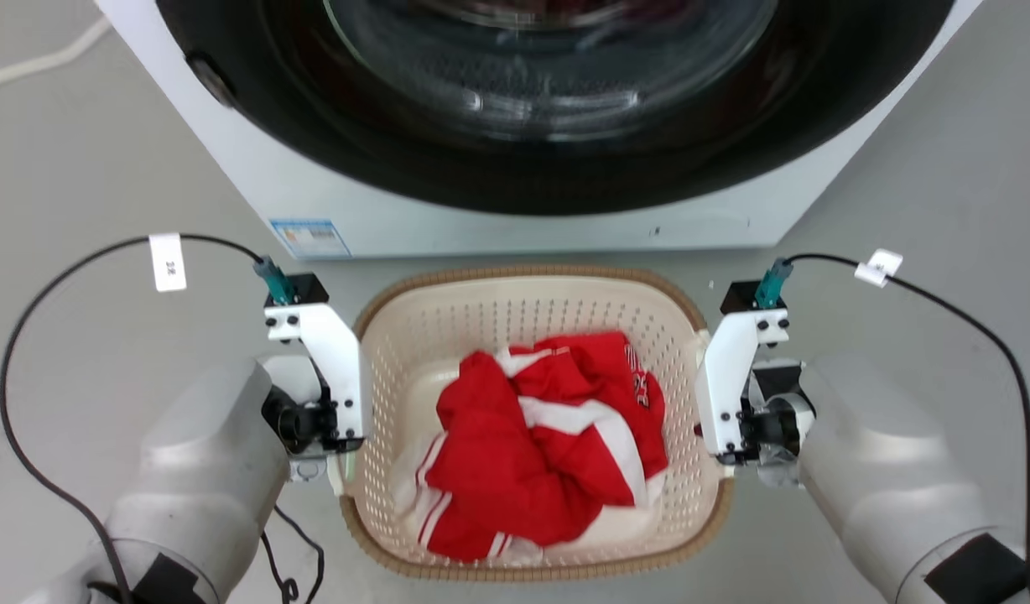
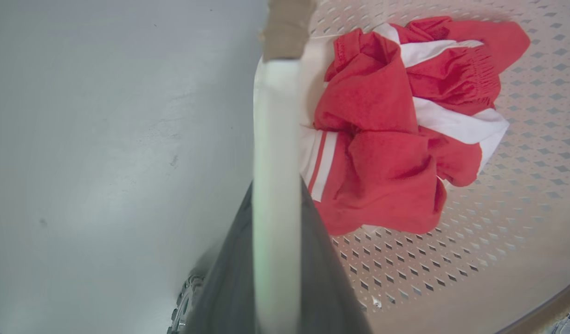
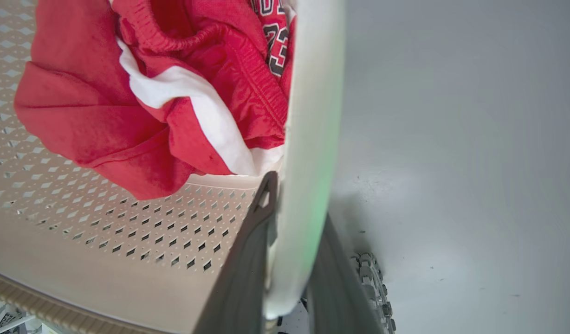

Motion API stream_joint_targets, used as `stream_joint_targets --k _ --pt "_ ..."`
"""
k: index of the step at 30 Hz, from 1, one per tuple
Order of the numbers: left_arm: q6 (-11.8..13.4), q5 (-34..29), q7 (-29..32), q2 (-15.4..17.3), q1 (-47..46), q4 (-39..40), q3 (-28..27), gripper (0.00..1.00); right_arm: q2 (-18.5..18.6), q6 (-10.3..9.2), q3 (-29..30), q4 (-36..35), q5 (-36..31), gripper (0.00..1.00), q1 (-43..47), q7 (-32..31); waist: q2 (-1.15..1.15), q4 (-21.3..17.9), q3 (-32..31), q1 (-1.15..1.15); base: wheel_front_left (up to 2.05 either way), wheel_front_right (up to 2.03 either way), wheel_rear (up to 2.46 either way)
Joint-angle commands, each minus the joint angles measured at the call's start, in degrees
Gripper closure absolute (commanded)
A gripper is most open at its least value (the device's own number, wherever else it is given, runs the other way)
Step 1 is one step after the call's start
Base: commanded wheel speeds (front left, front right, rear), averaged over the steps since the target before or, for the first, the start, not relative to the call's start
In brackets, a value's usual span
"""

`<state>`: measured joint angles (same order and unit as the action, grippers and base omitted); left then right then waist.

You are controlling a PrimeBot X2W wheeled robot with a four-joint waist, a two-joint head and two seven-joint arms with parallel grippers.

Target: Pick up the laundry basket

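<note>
Grey floor point(image 1: 87, 151), white washer point(image 1: 515, 222) at the top with its dark round door. Basket point(image 1: 528, 277) is right in front of the washer, between my two arms, with red-and-white clothes point(image 1: 548, 428) bunched inside. Left gripper point(image 2: 276, 199): dark fingers point(image 2: 229, 278) on either side of the left handle point(image 2: 275, 116), closed tight on it. Right gripper point(image 3: 296, 213): same, fingers point(image 3: 248, 260) clamped around the right handle point(image 3: 313, 116). In head view both wrists sit close against the basket's sides. I can't tell if the basket is resting on the floor or just off it.
</note>
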<state>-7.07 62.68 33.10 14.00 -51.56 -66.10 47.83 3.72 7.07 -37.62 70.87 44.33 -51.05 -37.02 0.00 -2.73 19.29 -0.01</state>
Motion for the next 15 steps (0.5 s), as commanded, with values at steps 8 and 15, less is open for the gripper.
stream_joint_targets --k 8,15 --pt "-0.7 3.7 5.4 -3.3 3.3 -0.4 0.7 1.0 -1.7 0.76 -1.9 0.0 4.4 1.0 3.6 -4.5 0.0 0.1 -12.8 0.01 0.0 0.0 0.0" --pt "-0.7 4.7 6.6 -3.8 4.3 -0.8 1.3 1.0 -1.7 0.77 -3.4 1.1 4.9 1.0 4.1 -5.5 0.0 0.2 -17.3 0.01 0.0 0.0 0.0"
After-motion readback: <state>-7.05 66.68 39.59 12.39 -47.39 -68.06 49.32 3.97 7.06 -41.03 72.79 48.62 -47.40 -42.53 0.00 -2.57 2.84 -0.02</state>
